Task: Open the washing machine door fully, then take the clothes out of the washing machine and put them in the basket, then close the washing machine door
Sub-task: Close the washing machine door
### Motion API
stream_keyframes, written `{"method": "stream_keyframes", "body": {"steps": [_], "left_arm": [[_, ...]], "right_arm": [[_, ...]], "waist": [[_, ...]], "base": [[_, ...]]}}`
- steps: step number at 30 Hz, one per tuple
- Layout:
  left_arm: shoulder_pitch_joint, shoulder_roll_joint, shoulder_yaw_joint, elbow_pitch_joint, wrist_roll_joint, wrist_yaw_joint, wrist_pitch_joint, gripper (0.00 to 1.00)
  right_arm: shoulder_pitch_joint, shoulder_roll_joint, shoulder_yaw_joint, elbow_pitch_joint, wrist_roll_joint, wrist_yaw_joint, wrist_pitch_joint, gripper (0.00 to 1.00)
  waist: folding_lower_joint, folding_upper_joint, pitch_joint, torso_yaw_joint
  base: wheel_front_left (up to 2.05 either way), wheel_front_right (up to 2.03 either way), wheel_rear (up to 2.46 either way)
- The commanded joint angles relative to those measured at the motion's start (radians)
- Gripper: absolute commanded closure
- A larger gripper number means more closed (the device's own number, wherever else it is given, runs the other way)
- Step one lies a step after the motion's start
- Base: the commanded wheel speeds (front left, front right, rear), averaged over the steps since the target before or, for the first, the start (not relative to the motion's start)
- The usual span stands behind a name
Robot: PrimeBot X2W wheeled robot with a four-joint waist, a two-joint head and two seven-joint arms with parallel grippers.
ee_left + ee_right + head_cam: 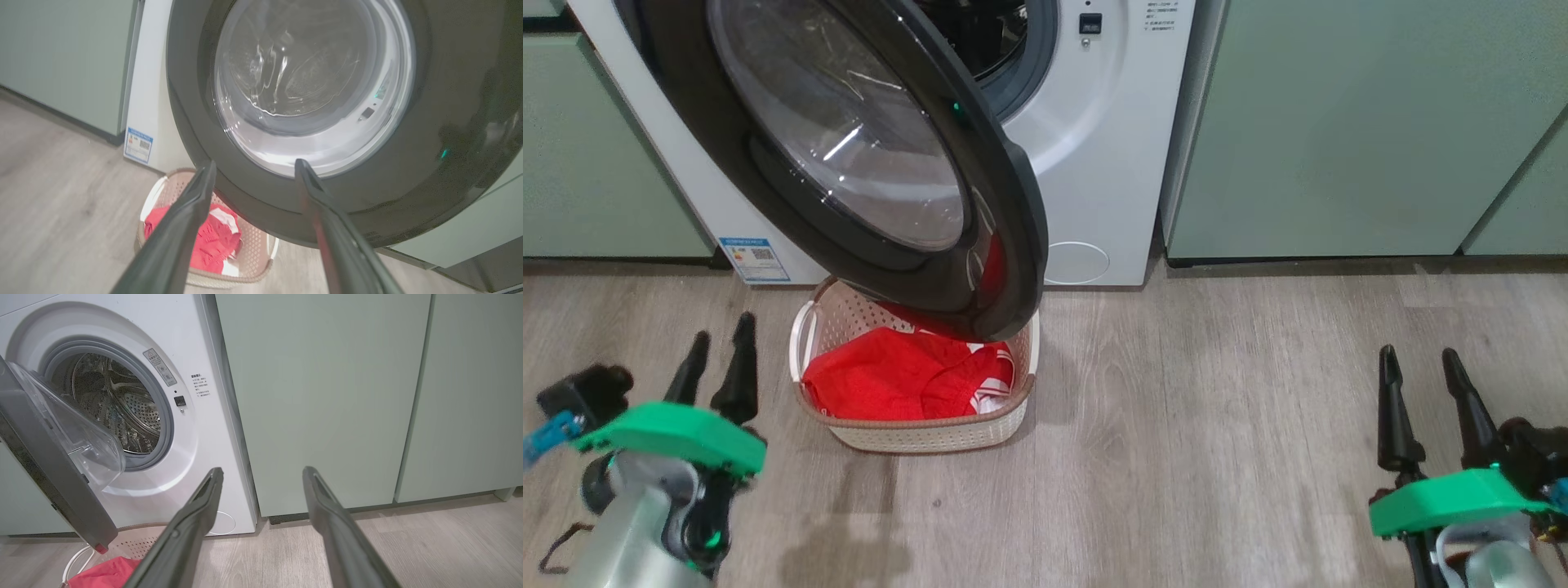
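Note:
The washing machine door [866, 155] stands swung out, its black rim hanging over the basket [915, 433]. Red clothes [898, 380] with white stripes lie in that cream basket on the floor in front of the white washing machine [1111, 147]. The steel drum [118, 408] looks bare inside. My left gripper [719, 343] is open, low at the left beside the basket, holding nothing. In the left wrist view the left gripper [253, 163] points at the door [310, 94] with the clothes [212, 241] below. My right gripper [1421, 355] is open at the lower right, far from the basket.
Pale green cabinets [1364, 122] flank the machine on both sides. Wood-look floor [1217, 425] spreads wide between the basket and my right arm. A blue sticker [754, 259] sits low on the machine's left front.

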Motion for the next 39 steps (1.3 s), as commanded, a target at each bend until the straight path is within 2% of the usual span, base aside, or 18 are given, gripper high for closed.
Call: {"method": "stream_keyframes", "body": {"steps": [1, 4, 7, 11, 12, 19, 24, 35, 36, 37, 38, 39], "left_arm": [[-0.036, 0.055, 0.008, 0.004, 0.035, -0.006, -0.074, 0.0], [-0.035, 0.068, -0.018, 0.043, 0.092, -0.006, -0.117, 0.0], [-0.025, 0.06, 0.045, 0.032, 0.166, -0.006, -0.122, 0.0], [0.026, 0.006, 0.163, -0.016, 0.297, -0.006, -0.122, 0.0], [0.026, 0.006, 0.163, -0.016, 0.297, -0.006, -0.122, 0.0], [0.105, -0.086, 0.266, -0.069, 0.448, -0.006, -0.122, 0.0], [0.125, -0.115, 0.278, -0.086, 0.501, -0.006, -0.123, 0.0], [0.13, -0.125, 0.285, -0.11, 0.54, -0.006, -0.123, 0.0], [0.131, -0.127, 0.285, -0.112, 0.542, -0.006, -0.123, 0.0], [0.132, -0.13, 0.286, -0.116, 0.544, -0.006, -0.123, 0.0], [0.134, -0.133, 0.287, -0.119, 0.546, -0.006, -0.123, 0.0], [0.136, -0.136, 0.289, -0.122, 0.547, -0.006, -0.123, 0.0]], "right_arm": [[-0.003, -0.008, 0.018, -0.036, -0.001, -0.001, -0.009, 0.0], [0.0, -0.008, 0.018, -0.037, 0.0, -0.001, -0.009, 0.0], [0.003, -0.007, 0.014, -0.04, 0.0, -0.001, -0.009, 0.0], [0.008, -0.002, 0.008, -0.047, -0.002, -0.001, -0.009, 0.0], [0.008, -0.002, 0.008, -0.047, -0.002, -0.001, -0.009, 0.0], [0.02, 0.011, 0.001, -0.054, -0.004, -0.001, -0.009, 0.0], [0.024, 0.015, -0.002, -0.052, -0.005, -0.001, -0.009, 0.0], [0.02, 0.016, -0.002, -0.051, -0.006, -0.001, -0.009, 0.0], [0.018, 0.014, -0.004, -0.05, -0.003, -0.001, -0.009, 0.05], [0.014, 0.014, -0.007, -0.052, -0.001, -0.001, -0.009, 0.27], [0.011, 0.013, -0.011, -0.054, 0.003, -0.001, -0.009, 0.62], [0.008, 0.013, -0.013, -0.057, 0.009, -0.001, -0.009, 1.0]], "waist": [[0.0, -0.0001, -0.003, -0.003], [0.0, -0.0001, -0.004, -0.006], [0.0, -0.0001, -0.002, -0.007], [0.0, -0.0001, 0.0, -0.011], [0.0, -0.0001, 0.0, -0.011], [0.0, -0.0001, 0.002, -0.018], [0.0, -0.0001, 0.006, -0.017], [0.0, -0.0001, 0.011, -0.01], [0.0, -0.0001, 0.012, -0.008], [0.0, -0.0001, 0.012, -0.006], [0.0, -0.0001, 0.012, -0.004], [0.0, -0.0001, 0.013, -0.001]], "base": [[0.0, 0.0, 0.0], [0.0, 0.0, 0.0], [0.0, 0.0, 0.0], [0.0, 0.0, 0.0], [0.0, 0.0, 0.0], [0.0, 0.0, 0.0], [0.0, 0.0, 0.0], [0.0, 0.0, 0.0], [0.0, 0.0, 0.0], [0.0, 0.0, 0.0], [0.0, 0.0, 0.0], [0.0, 0.0, 0.0]]}}
